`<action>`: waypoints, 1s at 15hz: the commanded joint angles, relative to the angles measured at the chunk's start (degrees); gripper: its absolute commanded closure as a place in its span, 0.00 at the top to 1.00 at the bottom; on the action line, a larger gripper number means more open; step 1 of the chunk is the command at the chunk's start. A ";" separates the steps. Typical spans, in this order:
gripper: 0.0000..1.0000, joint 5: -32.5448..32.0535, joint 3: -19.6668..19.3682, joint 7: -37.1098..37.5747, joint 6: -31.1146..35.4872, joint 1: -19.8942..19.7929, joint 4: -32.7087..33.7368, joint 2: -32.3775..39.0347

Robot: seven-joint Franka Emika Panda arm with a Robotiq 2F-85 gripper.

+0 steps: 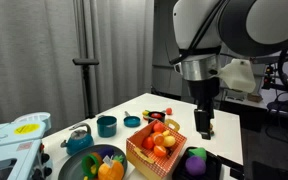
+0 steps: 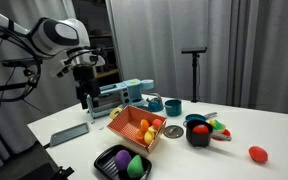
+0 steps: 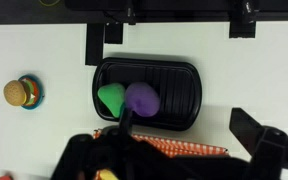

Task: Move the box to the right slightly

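The box (image 1: 152, 146) is an orange checkered basket holding toy fruit, near the table's middle in both exterior views (image 2: 137, 128). In the wrist view only its orange rim (image 3: 179, 148) shows at the bottom. My gripper (image 1: 203, 126) hangs at the box's side, fingertips well above its rim (image 2: 86, 101). In the wrist view its fingers (image 3: 169, 150) look spread wide, one dark finger at the right and dark parts at the left, with the box's edge between them. It holds nothing. No finger touches the box.
A black tray (image 3: 179, 90) with a green and a purple toy lies right next to the box (image 1: 210, 160). A teal cup (image 1: 106, 125), a plate of toy food (image 1: 84, 160), a black bowl (image 2: 199, 133), a red toy (image 2: 257, 153) and a grey slab (image 2: 69, 133) share the table.
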 commanded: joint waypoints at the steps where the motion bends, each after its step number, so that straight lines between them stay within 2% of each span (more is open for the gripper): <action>1: 1.00 -0.29 -1.05 0.27 -0.13 1.13 0.06 0.09; 9: 1.00 -0.29 -1.05 0.27 -0.13 1.13 0.06 0.09; 15: 1.00 -1.79 -3.91 6.54 7.02 -2.00 0.24 2.57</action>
